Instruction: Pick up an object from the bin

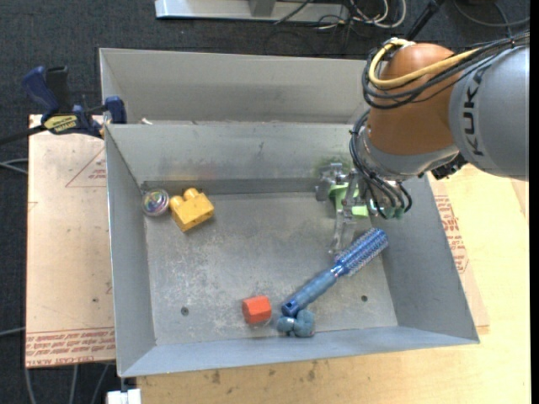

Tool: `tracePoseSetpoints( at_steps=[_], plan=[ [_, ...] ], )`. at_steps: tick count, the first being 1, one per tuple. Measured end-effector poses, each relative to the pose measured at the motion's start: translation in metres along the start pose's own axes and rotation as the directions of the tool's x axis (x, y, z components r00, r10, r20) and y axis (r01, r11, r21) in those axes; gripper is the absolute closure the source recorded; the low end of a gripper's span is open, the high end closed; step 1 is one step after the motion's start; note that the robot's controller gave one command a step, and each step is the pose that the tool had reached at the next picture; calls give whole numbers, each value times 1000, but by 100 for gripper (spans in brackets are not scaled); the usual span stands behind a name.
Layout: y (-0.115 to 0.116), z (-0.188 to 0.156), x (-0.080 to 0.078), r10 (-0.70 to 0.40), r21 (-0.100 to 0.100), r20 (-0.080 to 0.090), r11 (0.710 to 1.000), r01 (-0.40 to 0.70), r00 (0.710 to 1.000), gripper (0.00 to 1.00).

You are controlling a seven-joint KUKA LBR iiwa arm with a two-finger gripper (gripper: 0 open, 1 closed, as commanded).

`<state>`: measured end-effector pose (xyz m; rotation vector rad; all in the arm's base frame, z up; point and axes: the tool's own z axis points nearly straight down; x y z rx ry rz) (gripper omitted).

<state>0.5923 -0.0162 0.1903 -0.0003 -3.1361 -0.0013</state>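
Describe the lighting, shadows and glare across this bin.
Camera view: the light is soft and even. The wooden table is the brightest surface. A pale sheen sits on the orange wrist cover. The yellow toy brick, red cube and blue brush cast only faint, short shadows on the floor. There is no harsh glare on the metal.

Dark speckled carpet floor (50, 23), tangled black cables (371, 3), a pale metal stand foot (244, 7).

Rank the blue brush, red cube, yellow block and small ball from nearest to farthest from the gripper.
1. Blue brush, beside the gripper, front right.
2. Red cube, front middle.
3. Yellow block, back left.
4. Small ball, leftmost.
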Motion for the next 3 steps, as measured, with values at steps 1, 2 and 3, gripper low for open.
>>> tracePoseSetpoints(
  at_steps=[1, 2, 3],
  plan=[
    [-50, 104, 70, -290, 0, -1, 957, 290, 957, 0],
    [-49, 102, 68, -292, 1, 5, 956, 292, 956, 100],
    [-65, -25, 32, -248, 6, 16, 969, 248, 969, 100]
  ],
)
